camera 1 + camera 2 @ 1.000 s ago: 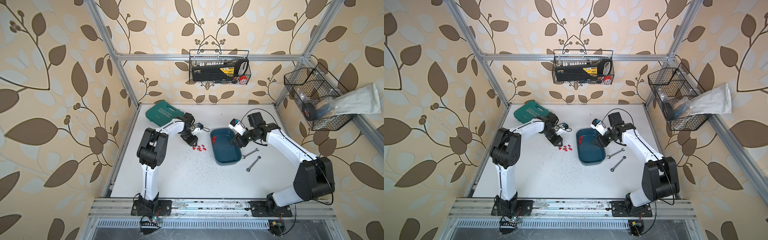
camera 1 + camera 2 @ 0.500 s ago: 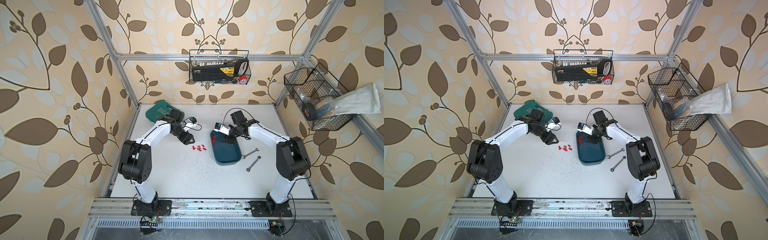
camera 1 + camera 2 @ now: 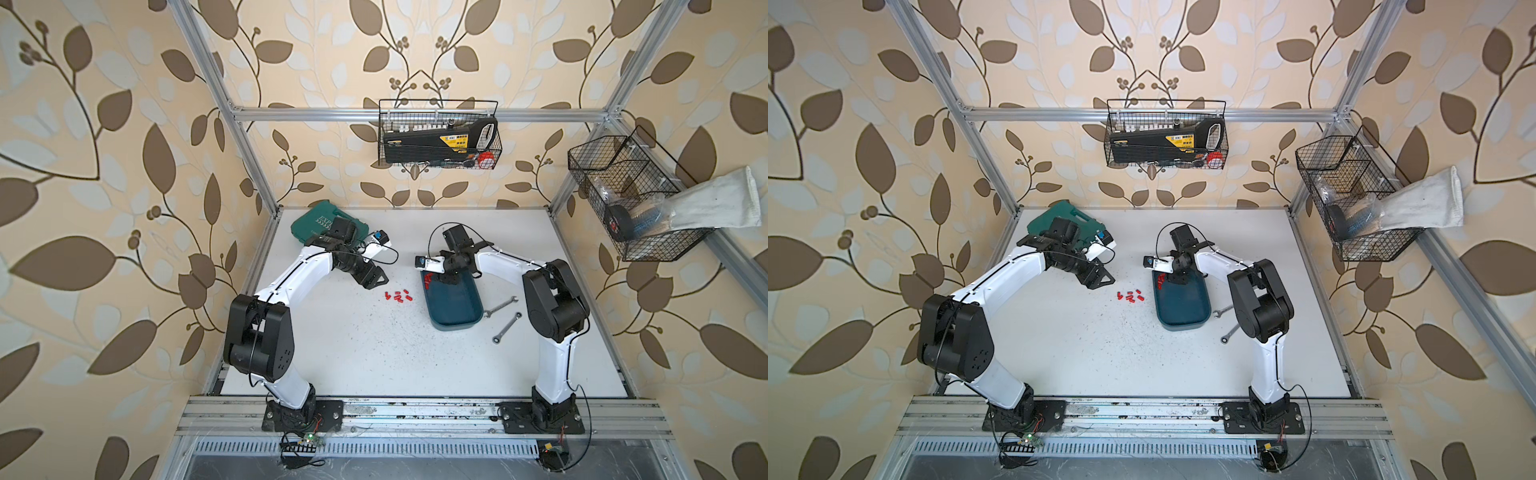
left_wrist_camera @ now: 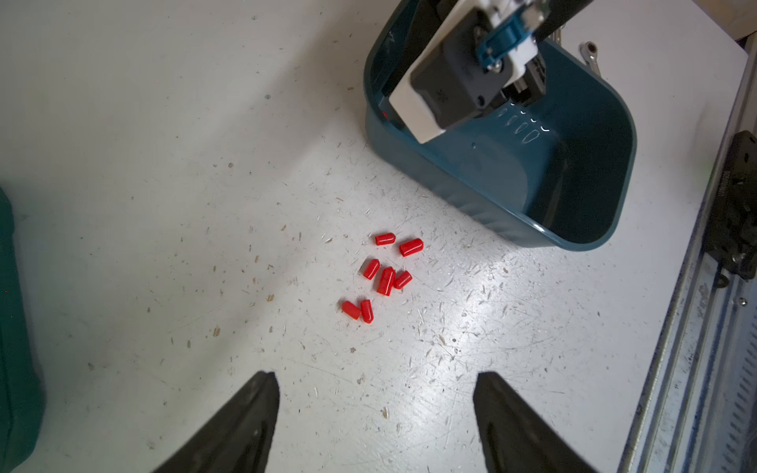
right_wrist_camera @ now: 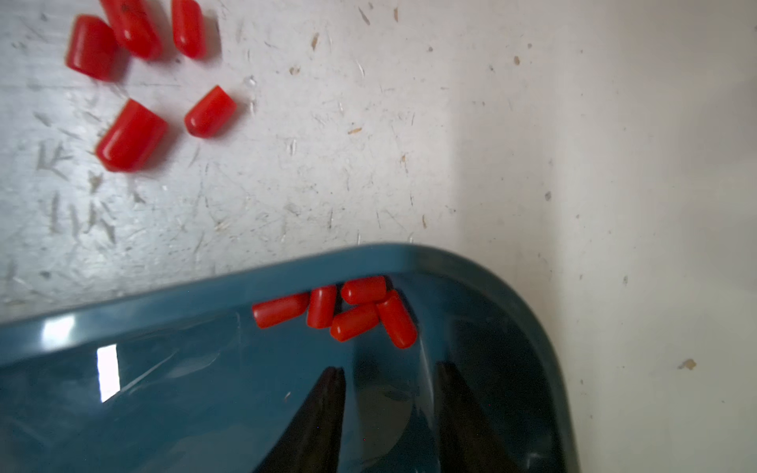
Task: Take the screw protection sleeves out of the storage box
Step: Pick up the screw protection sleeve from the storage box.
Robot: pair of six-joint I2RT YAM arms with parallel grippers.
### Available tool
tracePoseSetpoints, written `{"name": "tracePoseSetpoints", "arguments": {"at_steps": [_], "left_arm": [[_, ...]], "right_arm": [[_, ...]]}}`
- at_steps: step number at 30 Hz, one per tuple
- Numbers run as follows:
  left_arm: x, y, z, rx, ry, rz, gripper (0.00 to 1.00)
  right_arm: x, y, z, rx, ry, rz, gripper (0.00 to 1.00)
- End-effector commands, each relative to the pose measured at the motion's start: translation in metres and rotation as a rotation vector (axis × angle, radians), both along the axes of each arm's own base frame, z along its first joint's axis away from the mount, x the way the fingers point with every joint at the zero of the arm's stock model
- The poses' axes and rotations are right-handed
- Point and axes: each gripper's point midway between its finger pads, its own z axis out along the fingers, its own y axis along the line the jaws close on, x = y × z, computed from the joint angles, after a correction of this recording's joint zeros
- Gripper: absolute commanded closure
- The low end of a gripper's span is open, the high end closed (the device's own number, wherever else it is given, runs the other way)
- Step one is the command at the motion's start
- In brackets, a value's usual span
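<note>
The dark teal storage box lies right of the table's centre. Several red screw protection sleeves huddle in its far left corner. Several more sleeves lie on the white table just left of the box. My right gripper reaches down inside the box, its jaws narrowly open, with nothing between them, a short way from the corner sleeves. My left gripper hovers wide open and empty, left of the loose sleeves.
A green tool case lies at the back left, behind my left wrist. Two wrenches rest right of the box. Black wire baskets hang on the back wall and the right wall.
My left gripper has opened wide and drawn back slightly left of the loose sleeves. My right gripper has moved left into the box's far corner, and its jaws have narrowed.
</note>
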Motion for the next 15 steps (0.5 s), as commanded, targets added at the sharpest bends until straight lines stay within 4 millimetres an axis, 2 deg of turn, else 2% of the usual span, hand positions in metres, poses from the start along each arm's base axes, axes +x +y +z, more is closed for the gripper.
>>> {"name": "tracePoseSetpoints", "arguments": {"at_steps": [1,11,15], "left_arm": [[-0.002,0.000,0.019,-0.039,-0.041,-0.012,0.20],[-0.003,-0.001,0.023,-0.046,-0.035,-0.019,0.19],[-0.003,0.000,0.022,-0.041,-0.039,-0.018,0.19]], "right_arm": [[0.011,0.002,-0.006,-0.053,-0.040,0.032,0.62],[0.013,0.005,-0.021,-0.112,-0.041,0.085,0.73],[0.007,0.004,-0.029,-0.126,-0.009,0.105,0.77]]}}
